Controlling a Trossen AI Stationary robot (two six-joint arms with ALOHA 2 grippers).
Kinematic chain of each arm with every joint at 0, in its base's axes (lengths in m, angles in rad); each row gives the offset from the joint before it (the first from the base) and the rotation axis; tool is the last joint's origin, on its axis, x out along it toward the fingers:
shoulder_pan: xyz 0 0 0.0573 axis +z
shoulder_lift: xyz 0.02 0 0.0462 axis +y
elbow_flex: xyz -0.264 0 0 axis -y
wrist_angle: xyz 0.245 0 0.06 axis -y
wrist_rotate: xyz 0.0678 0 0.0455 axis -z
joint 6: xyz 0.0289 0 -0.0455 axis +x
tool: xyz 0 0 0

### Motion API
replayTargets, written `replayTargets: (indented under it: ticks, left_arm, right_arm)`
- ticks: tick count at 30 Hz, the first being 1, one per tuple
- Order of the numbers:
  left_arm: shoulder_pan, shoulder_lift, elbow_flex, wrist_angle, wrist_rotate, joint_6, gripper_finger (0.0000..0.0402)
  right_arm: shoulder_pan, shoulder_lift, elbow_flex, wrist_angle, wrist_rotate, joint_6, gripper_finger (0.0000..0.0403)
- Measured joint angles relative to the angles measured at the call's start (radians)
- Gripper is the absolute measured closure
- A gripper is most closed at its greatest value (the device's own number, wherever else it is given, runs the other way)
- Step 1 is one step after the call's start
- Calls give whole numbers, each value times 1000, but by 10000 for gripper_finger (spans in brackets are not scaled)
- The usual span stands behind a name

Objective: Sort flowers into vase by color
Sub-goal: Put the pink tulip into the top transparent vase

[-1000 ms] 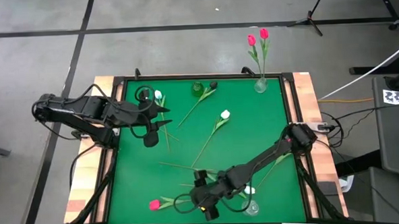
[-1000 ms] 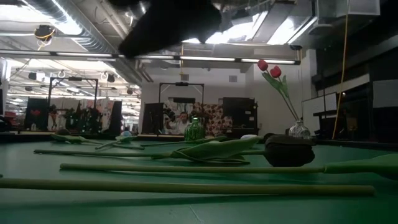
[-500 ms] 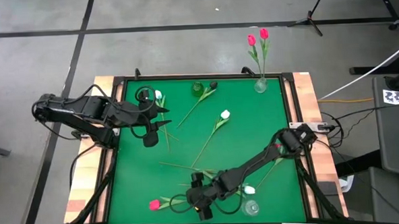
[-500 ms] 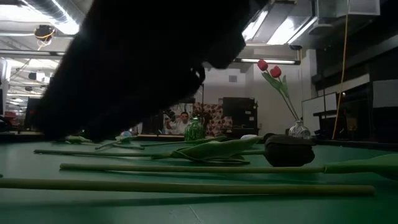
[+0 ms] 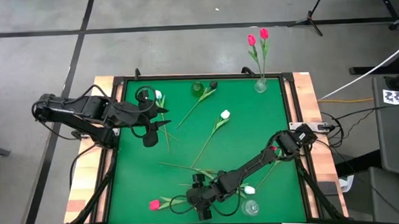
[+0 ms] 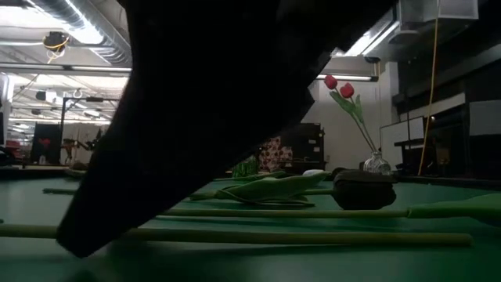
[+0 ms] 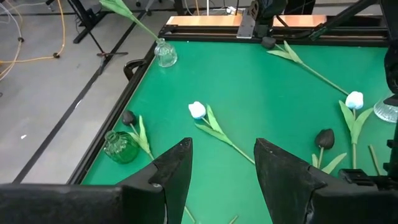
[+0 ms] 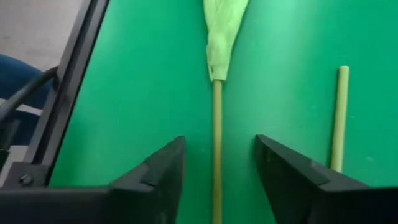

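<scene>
A green felt surface (image 5: 254, 123) framed by a black rail carries scattered long-stemmed artificial tulips. The right gripper (image 8: 214, 180) is low at the near edge, its fingers apart astride the thin green stem (image 8: 216, 130) of the pink-headed tulip (image 5: 154, 204). Judged well done, it centres the stem, closes gently, then lifts straight. The rail is close; open felt lies toward the middle. The left gripper (image 7: 217, 168) hovers with fingers apart over the far-left corner.

Tulips (image 5: 217, 123) scattered flat; two red upright
</scene>
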Motion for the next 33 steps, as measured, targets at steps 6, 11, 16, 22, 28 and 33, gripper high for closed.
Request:
replayTargets:
  ticks: [6, 11, 16, 22, 28, 33]
  left_arm:
    - [0, 0, 0, 0, 0, -8, 233]
    - [0, 0, 0, -1, 0, -9, 233]
    - [0, 0, 0, -2, 0, -9, 233]
    - [0, 0, 0, -3, 0, -9, 233]
    - [0, 0, 0, -2, 0, -10, 233]
    - [0, 0, 0, -2, 0, -10, 233]
  right_arm:
    - [1, 9, -3, -2, 4, -6, 286]
    - [1, 16, 0, -20, -4, -19, 323]
    - [-1, 18, 9, -63, -21, -36, 380]
    - [1, 23, 69, -143, -4, -39, 392]
    - [-10, 20, 200, -300, 83, -69, 399]
    - [-36, 16, 314, -397, 150, -93, 400]
